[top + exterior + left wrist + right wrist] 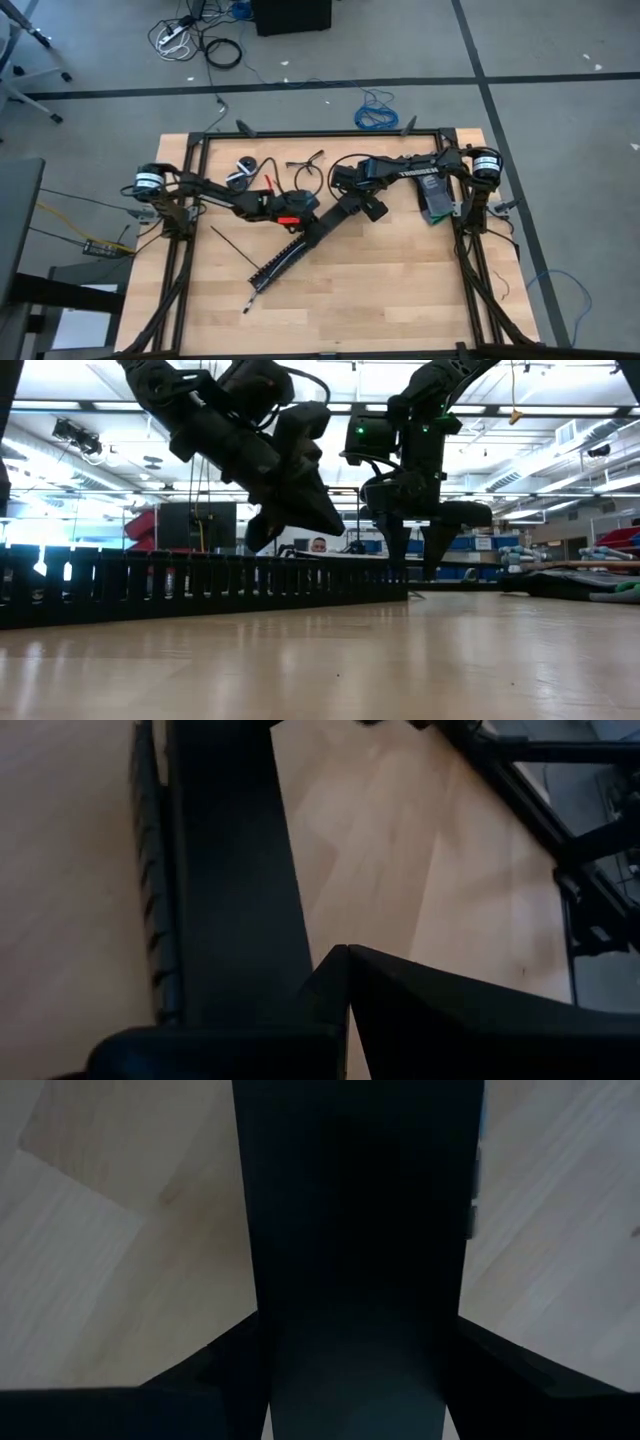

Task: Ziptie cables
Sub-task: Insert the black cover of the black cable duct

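Left gripper (pixel 312 207) hangs fingers closed at desk (pixel 400 290) centre. Right gripper (pixel 345 205), at its three o'clock, has fingers spread around the black slotted strip (pixel 290 252), blocking its own camera. One ziptie (pixel 232 246) lies at eight o'clock; cables are visible.

Bright ceiling strip lights (pixel 560 485) backlight arms; wrist views dim, blurred; table (pixel 400 660) glare soft.

The left gripper (pixel 346 952) had its fingers (pixel 450 1010) pressed shut, tips meeting just beside a black slotted strip (pixel 225 870) lying on the wooden table (pixel 400 850) ahead.
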`<state>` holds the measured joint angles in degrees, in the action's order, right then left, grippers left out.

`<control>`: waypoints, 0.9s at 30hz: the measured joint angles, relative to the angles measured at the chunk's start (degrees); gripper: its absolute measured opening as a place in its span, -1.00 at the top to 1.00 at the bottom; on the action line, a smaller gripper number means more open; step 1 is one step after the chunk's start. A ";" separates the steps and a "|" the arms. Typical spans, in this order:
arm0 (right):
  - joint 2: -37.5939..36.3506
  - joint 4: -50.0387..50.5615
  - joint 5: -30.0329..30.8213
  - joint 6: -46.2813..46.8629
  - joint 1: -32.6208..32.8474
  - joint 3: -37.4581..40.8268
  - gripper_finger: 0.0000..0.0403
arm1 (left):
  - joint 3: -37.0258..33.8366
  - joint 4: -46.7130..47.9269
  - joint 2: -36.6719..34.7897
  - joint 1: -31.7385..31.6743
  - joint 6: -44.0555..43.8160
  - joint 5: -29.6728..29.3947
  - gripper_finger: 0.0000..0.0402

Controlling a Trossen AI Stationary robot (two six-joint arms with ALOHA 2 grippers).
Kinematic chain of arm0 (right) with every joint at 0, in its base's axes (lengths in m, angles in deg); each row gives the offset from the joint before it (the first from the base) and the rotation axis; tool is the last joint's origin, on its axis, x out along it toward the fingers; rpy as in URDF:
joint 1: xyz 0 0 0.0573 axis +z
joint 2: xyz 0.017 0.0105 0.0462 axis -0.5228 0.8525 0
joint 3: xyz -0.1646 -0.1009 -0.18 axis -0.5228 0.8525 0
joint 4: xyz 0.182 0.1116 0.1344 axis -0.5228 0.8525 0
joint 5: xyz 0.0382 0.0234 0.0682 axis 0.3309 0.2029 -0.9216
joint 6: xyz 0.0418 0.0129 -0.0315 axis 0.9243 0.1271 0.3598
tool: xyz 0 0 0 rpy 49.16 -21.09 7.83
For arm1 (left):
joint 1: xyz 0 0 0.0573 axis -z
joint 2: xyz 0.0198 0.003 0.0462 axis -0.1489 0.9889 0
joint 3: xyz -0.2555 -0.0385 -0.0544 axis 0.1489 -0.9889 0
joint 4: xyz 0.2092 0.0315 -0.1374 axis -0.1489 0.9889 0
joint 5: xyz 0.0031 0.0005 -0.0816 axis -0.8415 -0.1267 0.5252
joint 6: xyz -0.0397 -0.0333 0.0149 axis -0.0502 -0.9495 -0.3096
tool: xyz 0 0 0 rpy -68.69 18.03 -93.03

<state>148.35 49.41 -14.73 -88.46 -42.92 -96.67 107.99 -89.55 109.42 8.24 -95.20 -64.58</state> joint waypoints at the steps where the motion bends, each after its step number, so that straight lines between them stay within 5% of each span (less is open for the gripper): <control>1: 0.00 0.02 -0.08 0.00 0.00 0.00 -0.14 | 0.18 0.12 0.55 0.00 -0.02 0.07 1.00; 16: -0.68 2.79 -0.66 0.13 0.00 0.00 -0.14 | 1.86 -2.32 0.33 -0.79 -0.97 -1.76 1.00; 27: -5.37 7.04 -3.71 2.52 -0.01 0.00 -0.14 | 1.84 -1.43 -2.24 -6.73 -3.52 -8.52 1.00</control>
<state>142.98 56.45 -18.45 -85.94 -42.92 -96.67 109.83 -90.99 107.17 1.52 -98.72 -73.10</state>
